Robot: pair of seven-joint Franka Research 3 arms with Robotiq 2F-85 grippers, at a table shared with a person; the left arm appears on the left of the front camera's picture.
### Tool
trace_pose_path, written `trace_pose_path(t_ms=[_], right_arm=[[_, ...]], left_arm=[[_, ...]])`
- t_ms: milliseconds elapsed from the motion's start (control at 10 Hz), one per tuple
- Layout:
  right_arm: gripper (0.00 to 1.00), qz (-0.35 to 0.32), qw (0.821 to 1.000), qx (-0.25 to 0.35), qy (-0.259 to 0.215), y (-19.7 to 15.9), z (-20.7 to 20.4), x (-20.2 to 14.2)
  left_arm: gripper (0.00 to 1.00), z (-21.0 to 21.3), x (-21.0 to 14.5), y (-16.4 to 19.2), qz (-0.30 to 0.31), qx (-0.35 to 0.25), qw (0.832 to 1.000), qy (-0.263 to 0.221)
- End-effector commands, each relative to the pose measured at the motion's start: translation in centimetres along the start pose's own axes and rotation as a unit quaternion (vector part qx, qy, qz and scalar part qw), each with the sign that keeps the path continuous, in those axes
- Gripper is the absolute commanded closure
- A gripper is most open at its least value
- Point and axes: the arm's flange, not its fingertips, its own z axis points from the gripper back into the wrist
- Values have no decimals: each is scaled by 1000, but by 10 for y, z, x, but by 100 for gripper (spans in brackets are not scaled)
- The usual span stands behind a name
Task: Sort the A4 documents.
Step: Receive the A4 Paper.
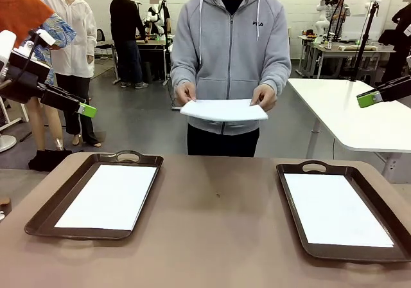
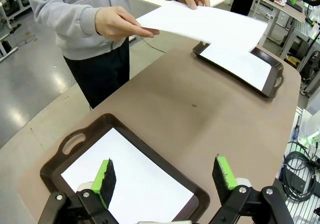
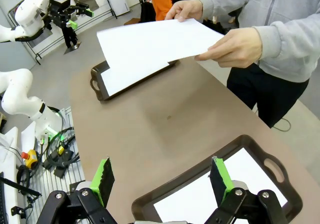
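Stack of A4 documents (image 1: 223, 110) held by person at 12 o'clock; left gripper (image 2: 167, 176) and right gripper (image 3: 162, 176) jaws apart, empty.

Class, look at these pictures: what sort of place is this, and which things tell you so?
Probably a robotics lab: a white robot arm on a stand, cables and equipment beside the table, more workbenches behind the person.

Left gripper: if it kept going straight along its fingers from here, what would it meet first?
Probably the bare table top between the trays. The open left gripper points at a slant across the left tray toward the middle of the table; depth is unclear, so the tray rim is possible.
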Motion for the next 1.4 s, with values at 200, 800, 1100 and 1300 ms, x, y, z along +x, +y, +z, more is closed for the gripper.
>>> trace_pose_path(t_ms=[200, 800, 1100, 1300], right_arm=[[0, 1, 1000, 1, -4, 0, -1, 1], [0, 1, 1000, 1, -4, 0, -1, 1], [0, 1, 1000, 1, -4, 0, -1, 1], [0, 1, 1000, 1, -4, 0, -1, 1]], left_arm=[[0, 0, -1, 0, -1, -4, 1000, -5], [0, 0, -1, 0, -1, -4, 1000, -5], [0, 0, -1, 0, -1, -4, 1000, -5], [0, 0, -1, 0, -1, -4, 1000, -5]])
